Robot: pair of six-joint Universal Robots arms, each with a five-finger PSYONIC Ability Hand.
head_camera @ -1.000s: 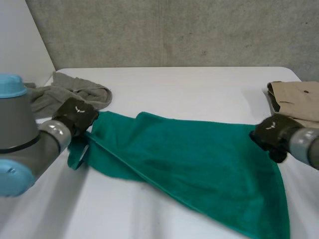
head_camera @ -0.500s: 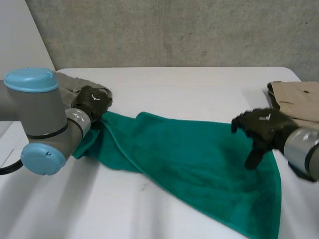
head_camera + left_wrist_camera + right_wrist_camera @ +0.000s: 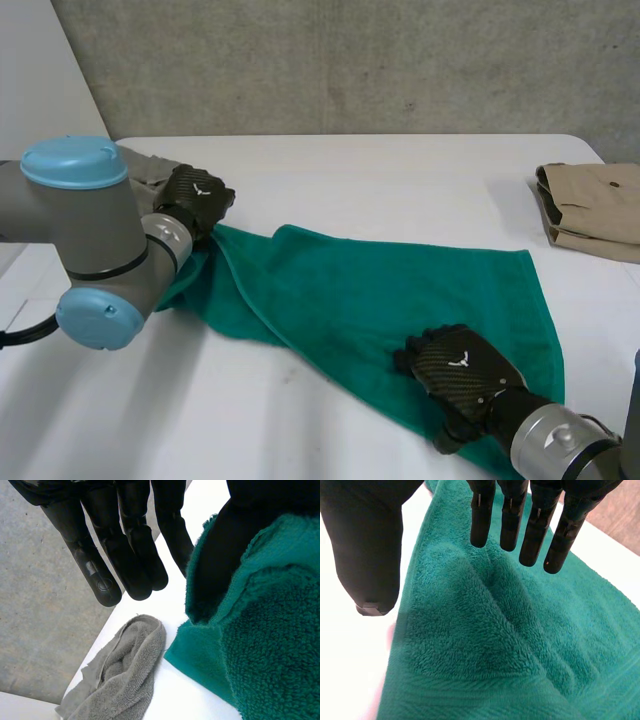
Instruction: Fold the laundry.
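Note:
A green towel (image 3: 380,300) lies spread slantwise across the white table (image 3: 360,170). My left hand (image 3: 195,200) is at its far left corner, which rises off the table into the hand. Beside that hand's straight fingers (image 3: 125,545), the towel (image 3: 270,640) is bunched round the thumb and gripped there. My right hand (image 3: 460,370) hovers over the towel's near right part. Its fingers (image 3: 535,520) are straight and spread above the pile of the towel (image 3: 485,645), with nothing in them.
A crumpled grey towel (image 3: 125,675) lies at the table's far left, just past my left hand, partly behind the left arm (image 3: 90,230). A folded beige garment (image 3: 590,205) sits at the far right edge. The wall stands behind the table.
My right hand has let go of the towel's far right edge, opened, and come toward the near side over the towel. My left hand has drawn its corner farther back and to the right.

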